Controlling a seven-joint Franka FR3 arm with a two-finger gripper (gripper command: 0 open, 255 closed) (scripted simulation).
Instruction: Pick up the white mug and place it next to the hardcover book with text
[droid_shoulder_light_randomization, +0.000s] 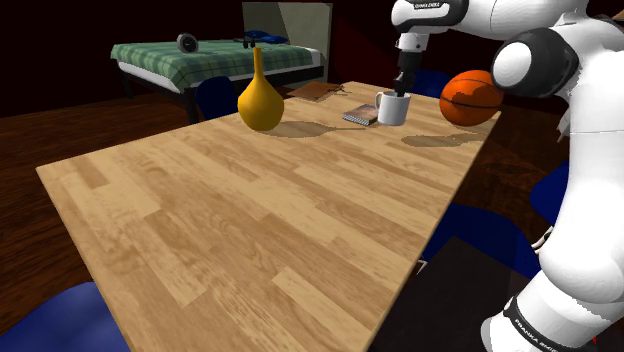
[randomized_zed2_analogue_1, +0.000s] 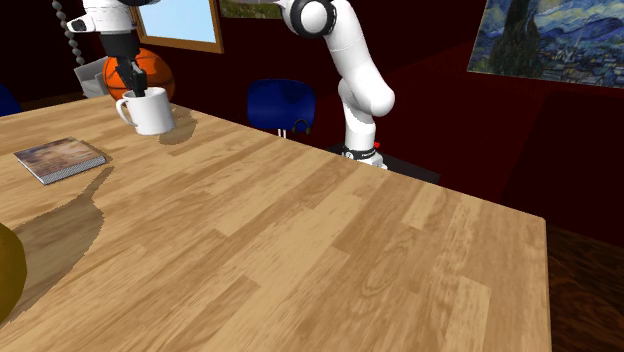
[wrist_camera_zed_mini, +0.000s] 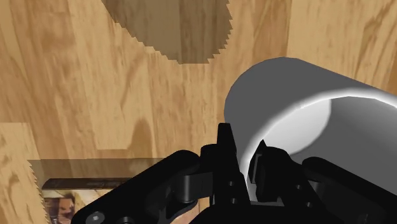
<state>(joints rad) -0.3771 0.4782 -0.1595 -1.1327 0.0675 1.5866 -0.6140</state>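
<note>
Hand (wrist_camera_zed_mini: 245, 158) clamped on the rim wall of the white mug (wrist_camera_zed_mini: 305, 102): one finger inside the cup, the other outside. In the shoulder view the hand (droid_shoulder_light_randomization: 403, 88) comes straight down onto the mug (droid_shoulder_light_randomization: 393, 109). The mug's base is clear of the bench (droid_shoulder_light_randomization: 250, 230).

Position: the mug is near the bench's far end, between the hardcover book (droid_shoulder_light_randomization: 360, 115) on the shoulder view's left and an orange basketball (droid_shoulder_light_randomization: 470, 97) on its right. Book and mug are near each other, not touching. In the second exterior view the mug (randomized_zed2_analogue_1: 150, 112) is upright with a strip of bare wood between it and the book (randomized_zed2_analogue_1: 60, 160).

Open room: a yellow vase (droid_shoulder_light_randomization: 260, 100) stands further left of the book. The whole near stretch of the bench is bare planking out to its edges.

Writing: the book's cover (wrist_camera_zed_mini: 70, 194) has a line of print, not legible. Lettering on the arm (droid_shoulder_light_randomization: 430, 6) is also unreadable.

Room: dim, with a green-checked bed (droid_shoulder_light_randomization: 210, 55), a blue chair (randomized_zed2_analogue_1: 280, 105) and a swirled night-sky painting (randomized_zed2_analogue_1: 555, 40).
</note>
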